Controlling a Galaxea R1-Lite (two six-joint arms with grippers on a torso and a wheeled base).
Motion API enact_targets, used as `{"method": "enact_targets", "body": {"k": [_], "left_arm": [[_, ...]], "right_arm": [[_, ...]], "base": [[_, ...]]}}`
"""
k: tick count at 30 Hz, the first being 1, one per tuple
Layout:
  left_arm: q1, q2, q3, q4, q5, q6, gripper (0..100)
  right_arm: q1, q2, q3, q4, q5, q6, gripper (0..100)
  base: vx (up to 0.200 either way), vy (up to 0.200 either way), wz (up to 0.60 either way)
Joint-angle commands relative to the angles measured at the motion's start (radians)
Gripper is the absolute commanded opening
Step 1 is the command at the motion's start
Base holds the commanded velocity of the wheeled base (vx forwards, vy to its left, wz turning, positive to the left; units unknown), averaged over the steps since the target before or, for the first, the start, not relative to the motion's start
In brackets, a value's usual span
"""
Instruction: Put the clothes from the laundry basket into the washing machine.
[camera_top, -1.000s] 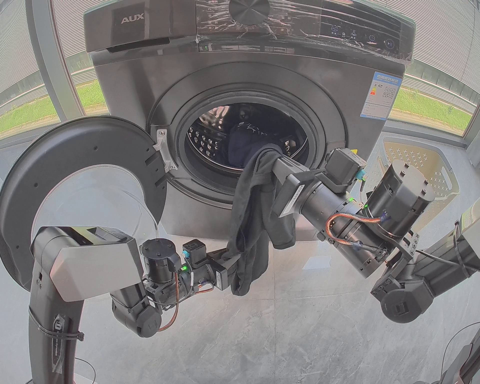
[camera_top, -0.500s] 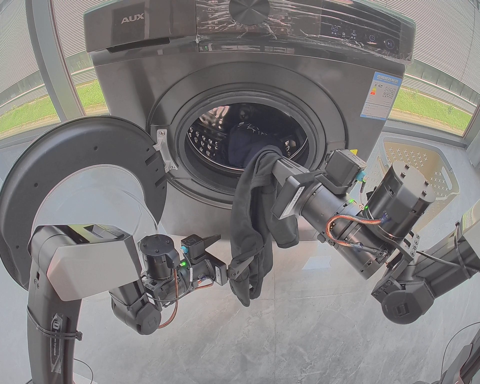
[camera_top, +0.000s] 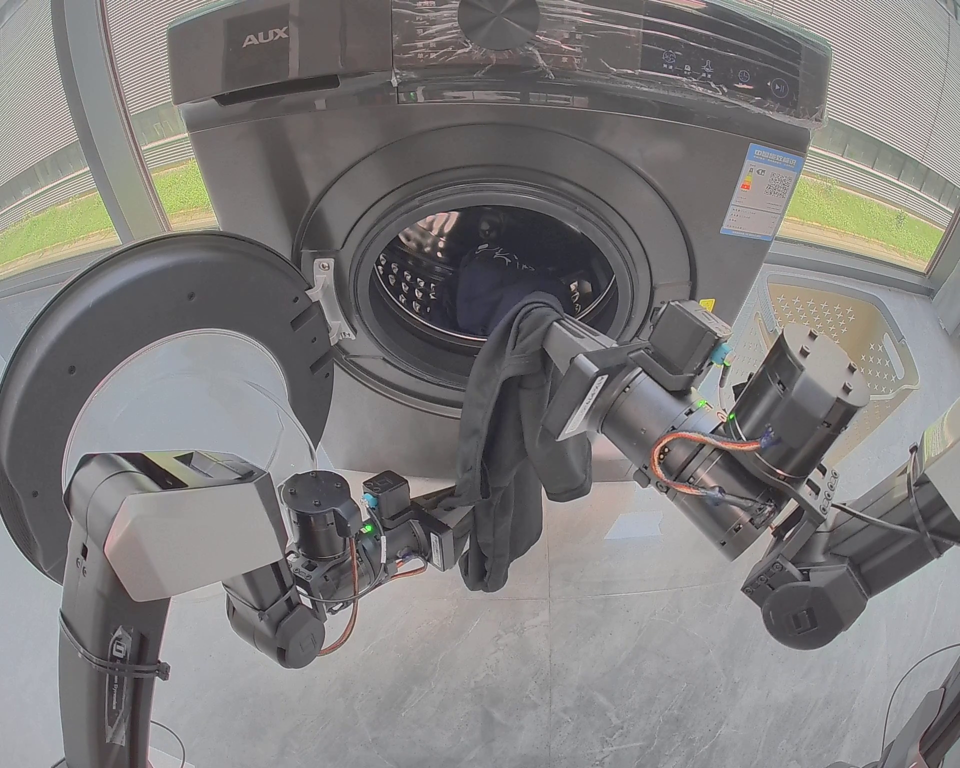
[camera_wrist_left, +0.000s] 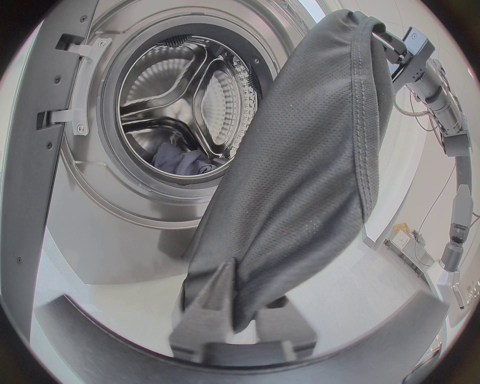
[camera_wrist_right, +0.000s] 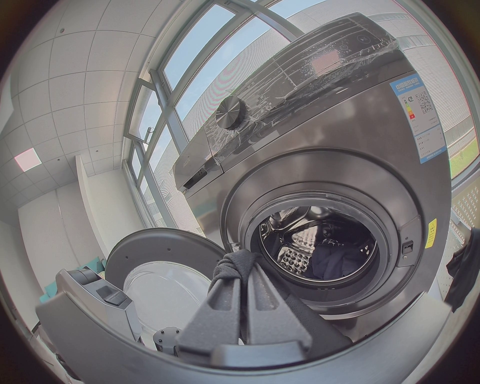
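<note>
Right in front of the washing machine, the right claw pinches the top of a dark grey garment. Its two fingers are squeezed tight together with the cloth bunched between them. It holds the cloth up by the lip of the round hole, and the rest of the cloth hangs down outside the machine.

Lower down, the left claw has the bottom end of the same garment. Its fingers sit close together, and the cloth fills the narrow gap between them.

The round door is swung wide open on the robot's left. Inside the shiny drum lies a dark blue piece of clothing. A white laundry basket with little holes stands on the floor beside the machine, on the robot's right.

The floor is smooth, pale grey stone. Big windows stand behind the machine, and green grass shows through them.
</note>
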Motion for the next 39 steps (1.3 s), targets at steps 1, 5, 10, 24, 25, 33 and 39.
{"method": "enact_targets", "body": {"k": [1, 5, 10, 24, 25, 33, 39], "left_arm": [[0.006, -0.005, -0.002, -0.004, 0.0, -0.001, 0], [0.016, -0.06, 0.023, -0.006, 0.0, -0.004, 0], [0.023, -0.184, 0.118, -0.004, -0.004, -0.006, 0], [0.039, -0.486, 0.253, -0.002, 0.015, -0.058, 0], [0.039, -0.515, 0.256, -0.002, 0.023, -0.073, 0], [0.085, -0.646, 0.253, 0.001, 0.035, -0.176, 0], [0.086, -0.661, 0.251, -0.001, 0.037, -0.168, 0]], "right_arm": [[-0.008, 0.0, 0.002, -0.001, 0.0, 0.001, 0], [-0.015, -0.005, 0.021, 0.0, 0.0, 0.001, 0], [-0.054, -0.007, 0.073, -0.008, 0.0, 0.006, 0], [-0.075, -0.08, 0.263, -0.052, 0.009, 0.04, 0], [-0.083, -0.085, 0.292, -0.058, 0.009, 0.047, 0], [-0.106, -0.096, 0.372, -0.08, 0.064, 0.032, 0], [-0.136, -0.097, 0.355, -0.081, 0.061, 0.014, 0]], "base": [[0.0, 0.0, 0.0], [0.0, 0.0, 0.0], [0.0, 0.0, 0.0], [0.0, 0.0, 0.0], [0.0, 0.0, 0.0], [0.0, 0.0, 0.0], [0.0, 0.0, 0.0]]}}
